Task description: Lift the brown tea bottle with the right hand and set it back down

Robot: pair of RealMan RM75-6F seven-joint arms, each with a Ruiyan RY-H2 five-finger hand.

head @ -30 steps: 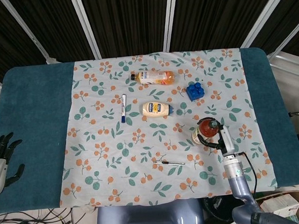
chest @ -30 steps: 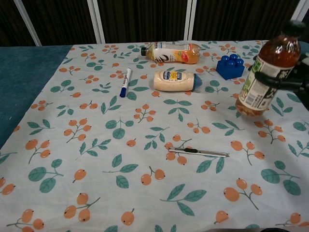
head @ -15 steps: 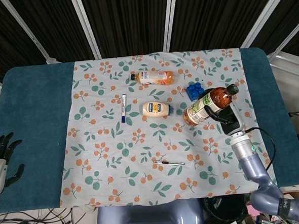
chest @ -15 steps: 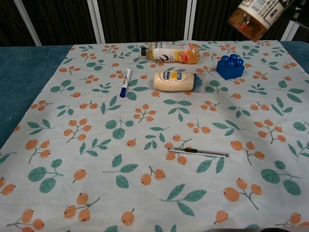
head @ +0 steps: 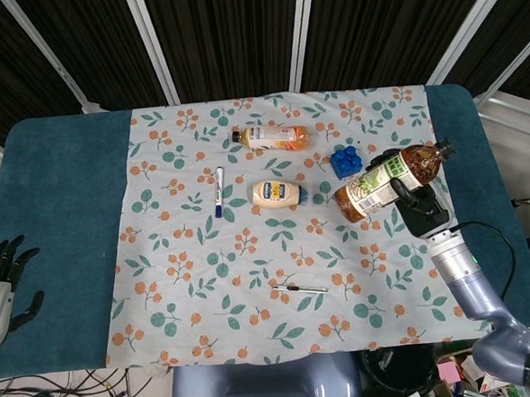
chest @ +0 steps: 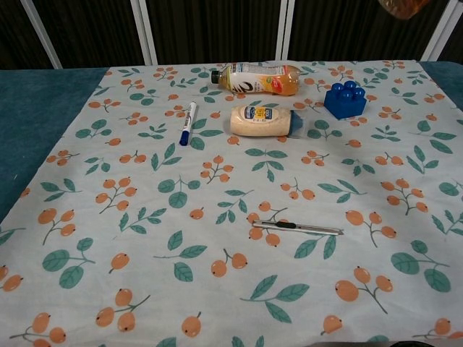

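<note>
The brown tea bottle (head: pixel 386 183) is up in the air, tilted with its black cap toward the right. My right hand (head: pixel 415 200) grips it around the green-and-white label. In the chest view only the bottle's amber base (chest: pixel 405 7) shows at the top edge, and the right hand is out of that frame. My left hand (head: pixel 1 273) rests at the table's left front corner with its fingers spread and nothing in it.
On the floral cloth (head: pixel 207 283) lie an orange juice bottle (head: pixel 271 137), a mayonnaise bottle (head: pixel 278 194), a blue toy brick (head: pixel 345 161), a marker pen (head: pixel 219 190) and a thin metal pen (head: pixel 299 289). Teal table surface (head: pixel 58 193) flanks the cloth.
The right hand has lifted the tea bottle well off the cloth, tilting it and carrying it up and to the right. It has nearly left the chest view.
</note>
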